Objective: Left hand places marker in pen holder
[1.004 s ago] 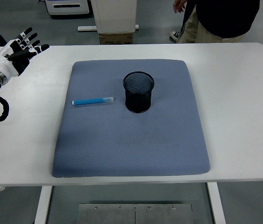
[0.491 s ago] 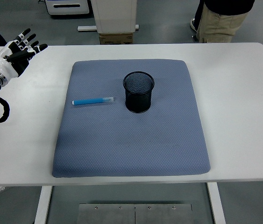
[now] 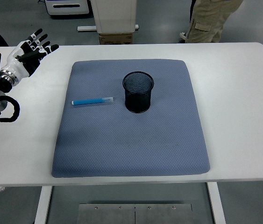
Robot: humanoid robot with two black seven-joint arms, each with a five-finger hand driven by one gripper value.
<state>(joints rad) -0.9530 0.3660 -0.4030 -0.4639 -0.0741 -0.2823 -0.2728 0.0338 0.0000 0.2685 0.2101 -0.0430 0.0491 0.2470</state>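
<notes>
- Hovering over the far left corner of the white table (image 3: 243, 93), the left hand (image 3: 27, 53) has its fingers (image 3: 41, 41) spread apart and holds nothing.
- The black forearm behind that hand runs back toward the picture's left edge, with a loop of black cable (image 3: 0, 108) hanging beside it.
- The blue marker (image 3: 92, 101) lies flat on the grey-blue mat (image 3: 131, 149), off to the hand's right and nearer the table's front edge, well apart from the fingertips.
- The marker lies roughly crosswise, its pale clear end pointing toward the pen holder (image 3: 138, 92).
- The pen holder, a black mesh cup, stands upright on the mat just beyond the marker's pale end, farther still to the right of the hand; a small gap separates the two.
- A person's legs (image 3: 210, 21) in tan trousers stand beyond the table's far edge, far to the right of the hand.
- A cardboard box (image 3: 116, 38) sits on the floor behind the table's far side.
</notes>
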